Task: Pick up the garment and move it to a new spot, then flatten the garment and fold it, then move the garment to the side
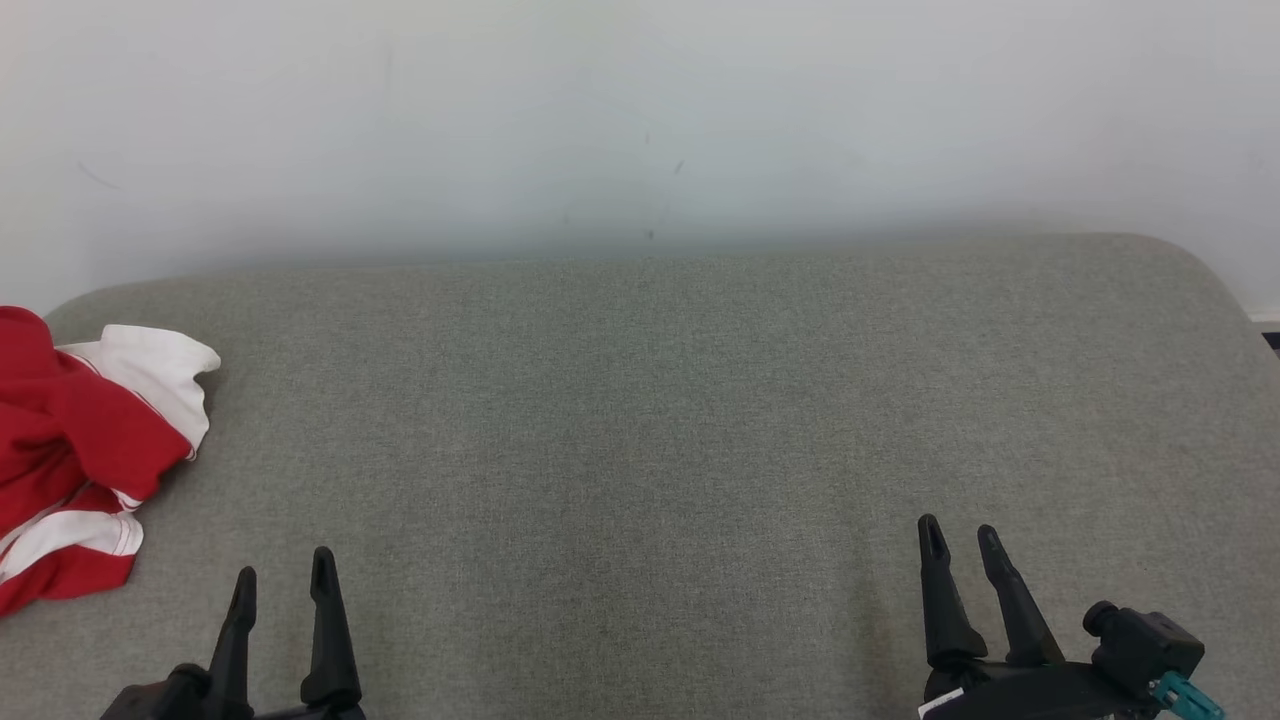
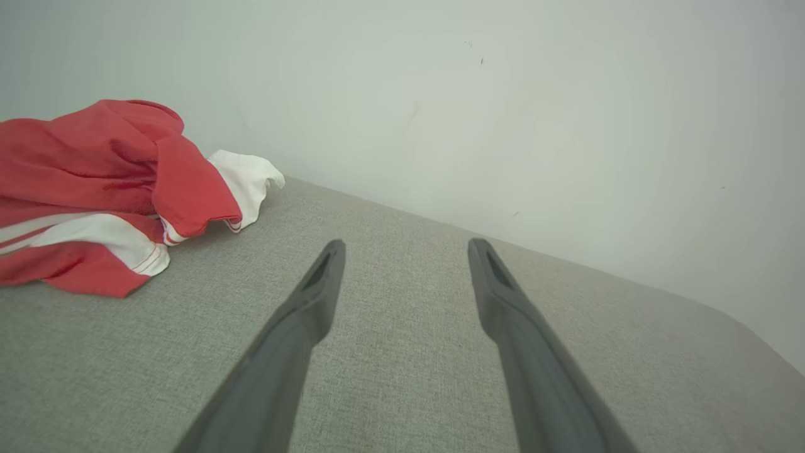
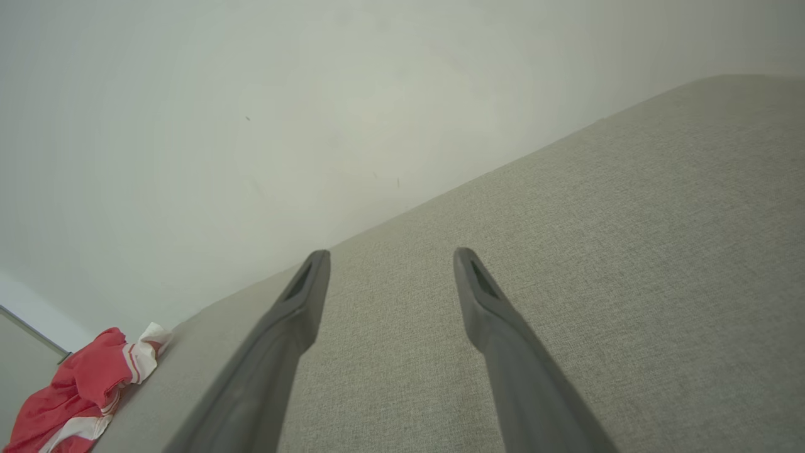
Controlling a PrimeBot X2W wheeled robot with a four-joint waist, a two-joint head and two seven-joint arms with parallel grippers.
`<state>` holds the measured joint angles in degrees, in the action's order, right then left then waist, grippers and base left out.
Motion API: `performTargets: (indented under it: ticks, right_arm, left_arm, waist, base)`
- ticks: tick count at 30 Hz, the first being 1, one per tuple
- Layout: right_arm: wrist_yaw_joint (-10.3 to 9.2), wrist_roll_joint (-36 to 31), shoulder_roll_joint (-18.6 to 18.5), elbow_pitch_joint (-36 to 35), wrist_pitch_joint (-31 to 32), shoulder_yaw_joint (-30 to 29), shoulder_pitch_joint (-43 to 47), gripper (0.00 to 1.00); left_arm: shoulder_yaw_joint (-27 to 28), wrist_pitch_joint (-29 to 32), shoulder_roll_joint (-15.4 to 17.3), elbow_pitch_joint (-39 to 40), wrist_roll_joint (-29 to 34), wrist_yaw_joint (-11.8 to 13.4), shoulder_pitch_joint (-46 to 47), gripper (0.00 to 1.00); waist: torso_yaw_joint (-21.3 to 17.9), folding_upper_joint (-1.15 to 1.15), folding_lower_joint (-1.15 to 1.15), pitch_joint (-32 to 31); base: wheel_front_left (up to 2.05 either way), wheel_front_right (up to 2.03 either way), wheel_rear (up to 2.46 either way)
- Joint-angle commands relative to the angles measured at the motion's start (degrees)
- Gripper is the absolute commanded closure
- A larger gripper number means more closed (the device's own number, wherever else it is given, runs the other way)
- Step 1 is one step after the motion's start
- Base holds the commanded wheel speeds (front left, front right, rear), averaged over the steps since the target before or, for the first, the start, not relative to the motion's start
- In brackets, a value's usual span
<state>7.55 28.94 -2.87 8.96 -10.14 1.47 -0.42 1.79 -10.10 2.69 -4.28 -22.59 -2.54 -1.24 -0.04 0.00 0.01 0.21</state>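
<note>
The garment (image 1: 70, 450) is red with white stripes and a white bit sticking out. It lies in a crumpled heap at the left end of the table (image 1: 640, 400), close to the table's back edge. The head view cuts it off at the picture's left side, so part of it is hidden. It is too bunched up to tell what kind of clothing it is. The left wrist view shows the heap (image 2: 94, 189) cut off on the left side as well. In the right wrist view it (image 3: 82, 396) is small and far away, at the table's far left end.

The table has a grey cloth top with round corners. Its back edge meets a white wall (image 1: 640, 120) with a few tiny dark marks.

The left gripper (image 1: 284, 565) is over the table's front edge, on the left side. Its jaws are wide open and hold nothing. It is near the garment but not touching it. Its body is cut off at the bottom of the picture. In its own wrist view (image 2: 407, 244) bare grey cloth shows between the two dark fingers.

The right gripper (image 1: 959, 527) is over the table's front edge, on the right side, well apart from the garment. Its jaws are wide open and empty too, and its own wrist view (image 3: 392, 253) shows bare cloth between them. A small blue-green part (image 1: 1185, 695) on it is cut off, so I cannot tell what it is.
</note>
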Motion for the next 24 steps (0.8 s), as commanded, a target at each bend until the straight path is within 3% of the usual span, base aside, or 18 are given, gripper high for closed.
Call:
performTargets:
  ticks: [1,24]
  right_arm:
    - [-0.08,-1.3,0.0,-0.6,-0.6,0.2,0.1,0.0]
    - [-0.1,-12.1,0.0,-1.5,-3.3,1.2,0.7,0.0]
  left_arm:
    - [0.0,-0.6,0.2,0.7,1.8,-0.2,-0.3,0.0]
    - [-0.5,-3.3,0.3,2.3,13.1,0.9,-1.3,0.0]
  waist:
    - [0.0,0.0,-0.01,0.0]
    - [-0.2,0.0,-0.01,0.8]
  base:
    - [0.0,0.0,0.0]
    - [0.0,0.0,0.0]
